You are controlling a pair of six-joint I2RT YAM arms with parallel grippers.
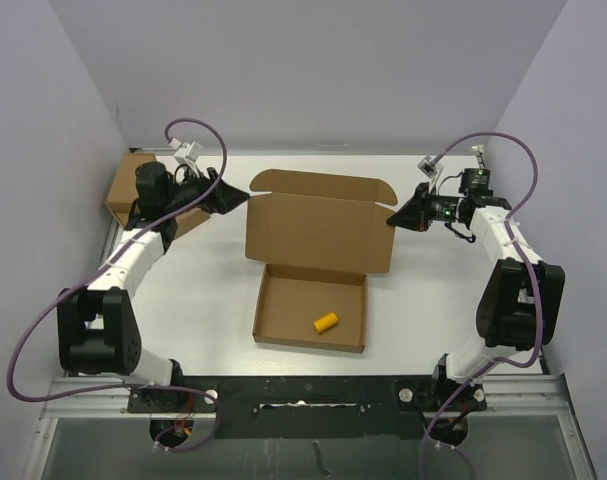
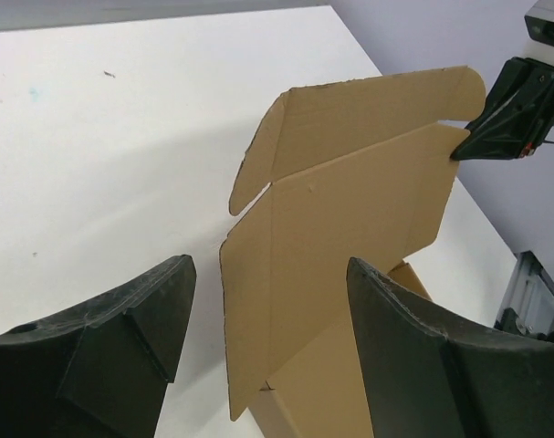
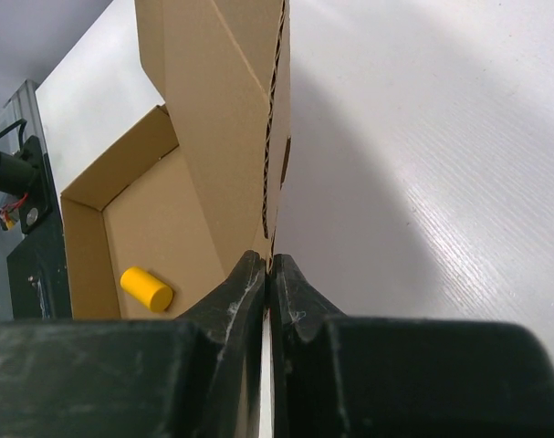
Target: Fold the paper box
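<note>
The plain brown cardboard mailer box sits mid-way on the white bench, lid upright. The right pincer is clamped on the lid's right edge. The left pincer gapes open just beside its left edge.

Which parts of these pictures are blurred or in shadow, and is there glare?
Top external: even soft light, the paper box sharp, no glare. Left wrist: the left gripper is dark and slightly soft. Right wrist: the right gripper is near and blurred; the box's lid casts a soft shadow on the table.
</note>
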